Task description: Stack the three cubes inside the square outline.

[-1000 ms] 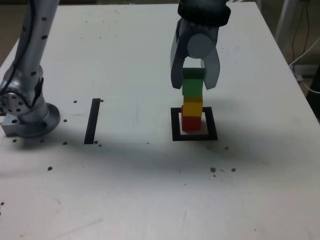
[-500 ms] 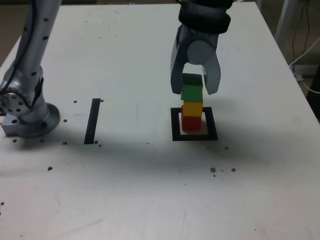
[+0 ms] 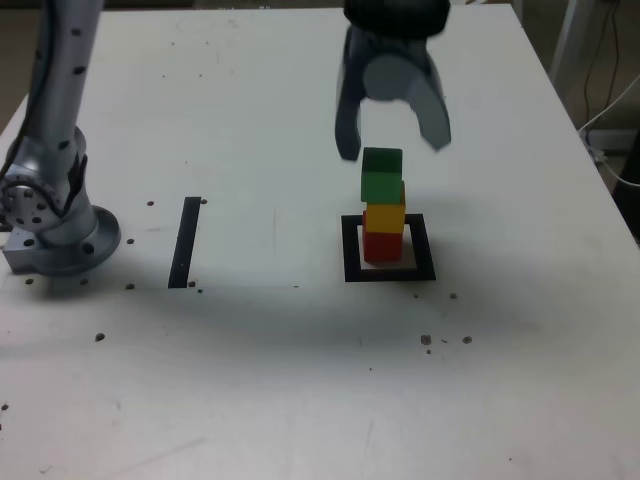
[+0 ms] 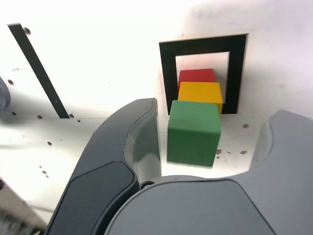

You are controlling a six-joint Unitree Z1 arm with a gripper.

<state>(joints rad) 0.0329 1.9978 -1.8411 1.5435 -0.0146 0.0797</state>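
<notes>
The white worktop (image 3: 300, 150) fills the exterior view, with my arm's base (image 3: 55, 235) at the middle left and a straight black tape strip (image 3: 185, 242) just to its right in the frame. Right of centre lies the square outline (image 3: 390, 272), a black tape frame with a white middle, and inside it stands the stack: the red cube (image 3: 381, 246) at the bottom, the yellow cube (image 3: 385, 216) on it, the green cube (image 3: 381, 175) on top. The green one sits a little off to the frame's left of the yellow one, so the column is not quite plumb, and I judge it the part most likely to topple. My pincer (image 3: 391, 130) hangs in the upper middle of the frame, jaws spread wide and holding nothing, its tips to either side of and slightly above the green cube's top, touching neither face as far as I can tell. In the wrist view the green cube (image 4: 193, 132) shows between my two dark fingers (image 4: 132, 142) with clear gaps on both sides. The stack lies straight below me, so the way out I would choose is straight up, without drifting sideways into it.
</notes>
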